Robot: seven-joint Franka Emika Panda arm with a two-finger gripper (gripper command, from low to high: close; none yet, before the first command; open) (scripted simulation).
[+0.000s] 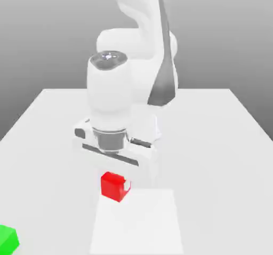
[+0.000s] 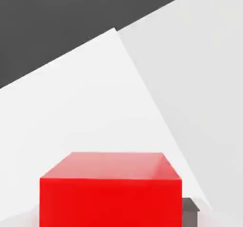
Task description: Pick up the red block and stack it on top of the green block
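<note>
On the white counter (image 1: 213, 142), the red block (image 1: 114, 186) sits directly beneath the arm's gripper (image 1: 118, 180); the green block (image 1: 7, 237) lies well apart. From the hand, the red block (image 2: 110, 193) looms close. Whether the jaws have closed is unclear. Grasping appears underway; lifting toward green follows.

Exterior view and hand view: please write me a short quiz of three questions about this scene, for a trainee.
1. True or false: the red block already sits on top of the green block.
2. Multiple choice: in the exterior view, the green block lies
A. at the lower left corner
B. at the far right edge of the table
C. directly behind the arm
3. Fill in: in the exterior view, the block directly below the tool is ____.

Key:
1. False; the two blocks are far apart, and the green block has nothing on it.
2. A
3. red
</note>
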